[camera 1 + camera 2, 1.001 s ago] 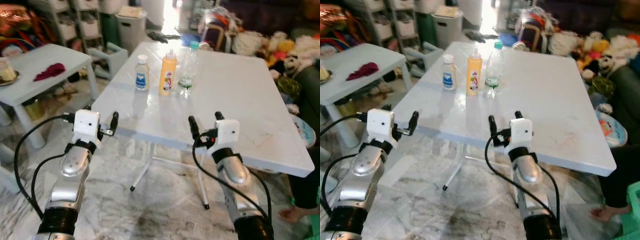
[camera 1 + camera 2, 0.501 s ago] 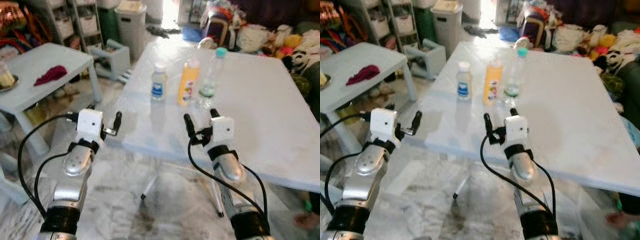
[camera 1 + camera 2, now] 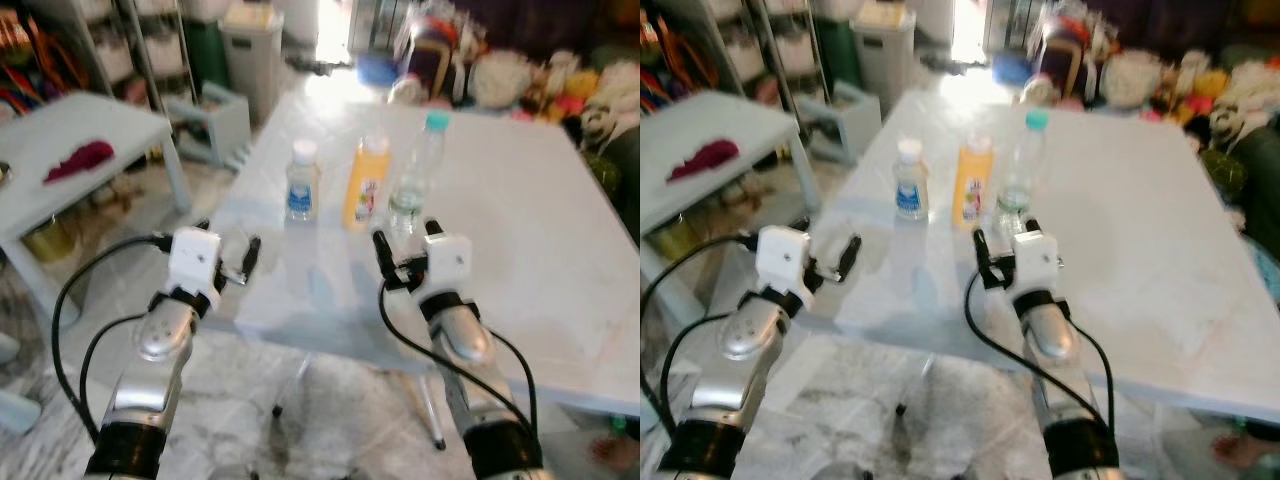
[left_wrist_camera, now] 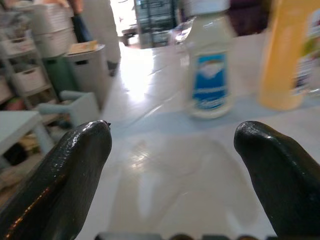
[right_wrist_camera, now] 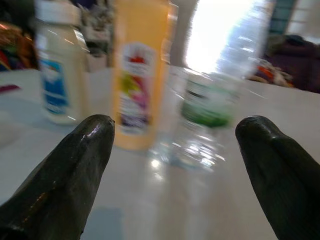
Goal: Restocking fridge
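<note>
On white table (image 3: 520,200), far-left part: 3 bottles in row — small white bottle w/ blue label (image 3: 300,181), yellow bottle (image 3: 365,184), clear water bottle (image 3: 415,176), close together, upright. We hold right gripper (image 3: 405,240) wide open, empty, just before water bottle. Left gripper (image 3: 226,251) wide open, empty, at table's near-left edge, facing white bottle.

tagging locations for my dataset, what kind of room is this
Probably a lived-in family living room: a white folding table holding three bottles, a heap of stuffed toys, and storage shelves beside a bin.

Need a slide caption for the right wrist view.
Open right end effector faces clear water bottle, orange bottle and white bottle.
</note>
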`<state>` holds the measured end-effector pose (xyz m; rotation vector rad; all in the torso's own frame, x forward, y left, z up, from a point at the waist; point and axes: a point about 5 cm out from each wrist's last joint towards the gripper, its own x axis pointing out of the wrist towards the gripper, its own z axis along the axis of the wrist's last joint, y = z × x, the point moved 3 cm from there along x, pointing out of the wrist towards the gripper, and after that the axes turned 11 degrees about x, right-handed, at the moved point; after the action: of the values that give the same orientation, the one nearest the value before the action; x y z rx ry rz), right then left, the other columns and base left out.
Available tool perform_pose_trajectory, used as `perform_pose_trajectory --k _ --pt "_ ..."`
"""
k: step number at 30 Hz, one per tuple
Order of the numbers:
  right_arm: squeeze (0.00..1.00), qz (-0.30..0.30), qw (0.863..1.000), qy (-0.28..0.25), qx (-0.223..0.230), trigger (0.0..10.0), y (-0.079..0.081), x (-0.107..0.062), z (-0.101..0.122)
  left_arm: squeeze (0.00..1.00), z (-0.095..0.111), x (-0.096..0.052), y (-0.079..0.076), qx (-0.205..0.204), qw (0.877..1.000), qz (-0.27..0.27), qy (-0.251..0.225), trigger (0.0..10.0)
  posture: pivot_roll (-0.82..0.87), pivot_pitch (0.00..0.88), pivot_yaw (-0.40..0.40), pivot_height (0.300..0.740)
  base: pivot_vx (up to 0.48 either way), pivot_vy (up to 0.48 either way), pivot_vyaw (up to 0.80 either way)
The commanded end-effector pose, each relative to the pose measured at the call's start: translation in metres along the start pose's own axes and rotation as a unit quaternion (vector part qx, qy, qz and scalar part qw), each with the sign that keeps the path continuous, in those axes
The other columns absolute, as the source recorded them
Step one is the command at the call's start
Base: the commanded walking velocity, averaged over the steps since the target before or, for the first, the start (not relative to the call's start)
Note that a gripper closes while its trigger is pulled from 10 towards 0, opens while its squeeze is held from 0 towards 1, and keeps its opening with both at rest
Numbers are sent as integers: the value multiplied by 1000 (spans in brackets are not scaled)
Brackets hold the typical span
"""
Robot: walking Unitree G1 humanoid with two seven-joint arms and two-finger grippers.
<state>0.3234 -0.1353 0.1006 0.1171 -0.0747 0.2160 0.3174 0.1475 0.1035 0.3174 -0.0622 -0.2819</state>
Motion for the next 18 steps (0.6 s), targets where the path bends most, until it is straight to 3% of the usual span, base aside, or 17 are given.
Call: perform_pose_trajectory --k 1,11,18 --pt "0 -4 1000 -11 -4 10000 -2 2 5 0 8 2 0 3 1000 -5 -15 10000 -6 0 -34 740 352 0 -594" --pt "0 -7 1000 -11 -6 10000 -5 0 5 0 4 -2 0 0 1000 -4 -8 10000 -14 0 -33 740 357 0 -586" --pt "0 -11 1000 -11 -10 10000 -6 -3 4 0 -14 -19 18 -9 999 25 27 10000 -16 0 -29 740 47 0 0"
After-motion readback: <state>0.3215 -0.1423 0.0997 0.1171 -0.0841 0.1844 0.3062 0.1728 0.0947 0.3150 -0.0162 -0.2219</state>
